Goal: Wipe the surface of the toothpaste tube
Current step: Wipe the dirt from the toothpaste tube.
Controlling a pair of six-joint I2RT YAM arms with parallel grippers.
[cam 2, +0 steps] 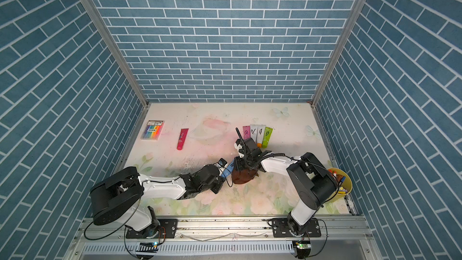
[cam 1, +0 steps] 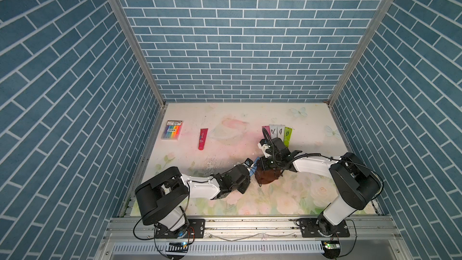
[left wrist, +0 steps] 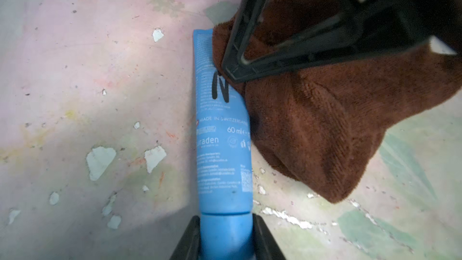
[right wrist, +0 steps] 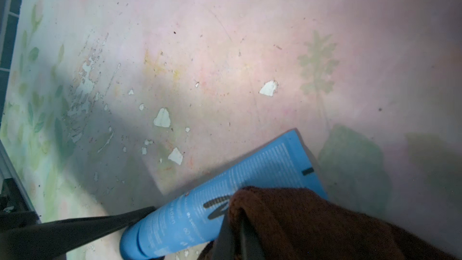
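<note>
Blue toothpaste tube (left wrist: 222, 151) is located near the middle of the table (left wrist: 75, 71), between the two arms; contact with the surface cannot be told. Left gripper (left wrist: 225, 223) is clamped on the cap end. Right gripper (left wrist: 233, 71) is closed on a brown cloth (left wrist: 325, 126), which is laid over the tube's flat end and partly covers a black mark (left wrist: 221, 88).

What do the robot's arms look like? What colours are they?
The left arm and right arm have white tube-shaped links joined by chunky, rounded black joints. Thin black cables loop along them and around the bases. The left end effector and right end effector are black and wedge-shaped.
</note>
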